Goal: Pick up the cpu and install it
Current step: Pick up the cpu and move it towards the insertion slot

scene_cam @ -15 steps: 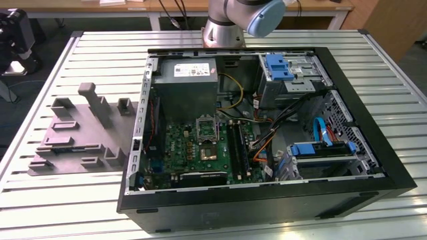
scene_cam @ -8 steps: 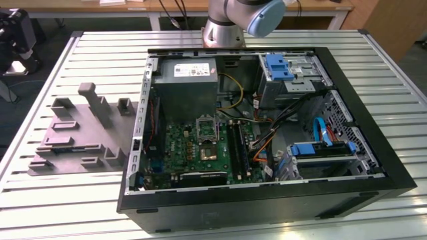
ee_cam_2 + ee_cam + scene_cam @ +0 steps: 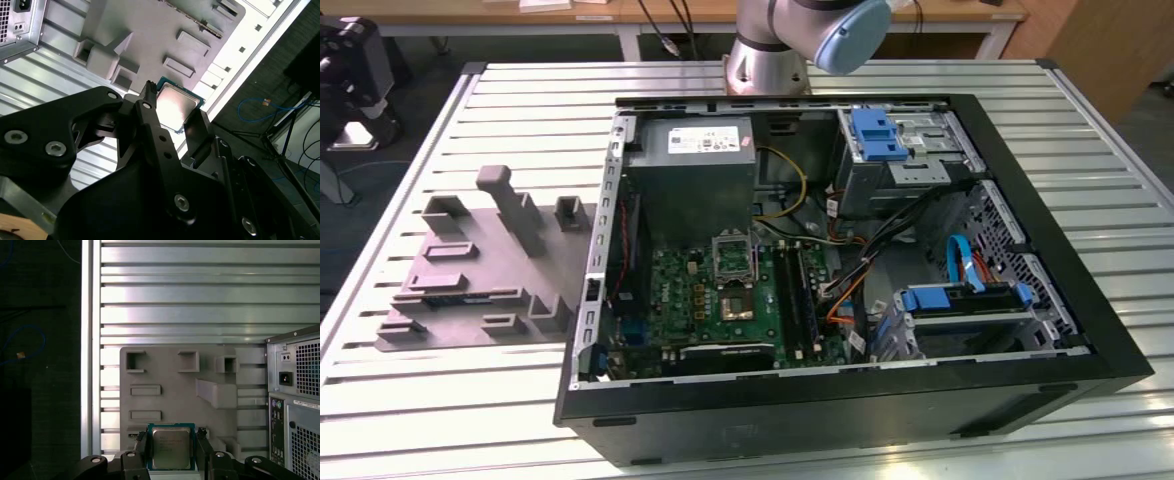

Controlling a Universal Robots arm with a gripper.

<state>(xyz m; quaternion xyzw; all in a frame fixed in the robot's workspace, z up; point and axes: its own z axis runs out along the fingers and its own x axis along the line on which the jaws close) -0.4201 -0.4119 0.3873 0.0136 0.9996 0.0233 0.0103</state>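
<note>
The cpu (image 3: 171,448), a small square chip with a silvery top and a thin green rim, sits between my gripper's (image 3: 171,440) two black fingers (image 3: 141,451), high above the grey fixture tray (image 3: 200,370). The gripper is shut on it, one finger against each of two opposite edges. In the second wrist view the cpu (image 3: 178,105) shows the same grip, with my gripper (image 3: 175,112) around it and the tray (image 3: 150,30) far behind. In the exterior view the open computer case (image 3: 1067,300) lies on the slatted table, with the metal socket frame (image 3: 731,258) on the green motherboard (image 3: 680,300).
The grey fixture tray (image 3: 480,270) lies at the exterior view's left of the case. Inside the case are a grey power supply box (image 3: 700,170), blue drive brackets (image 3: 878,135) and cables (image 3: 961,260). The arm's base (image 3: 767,60) stands behind the case. The table edge (image 3: 92,365) runs beside the tray.
</note>
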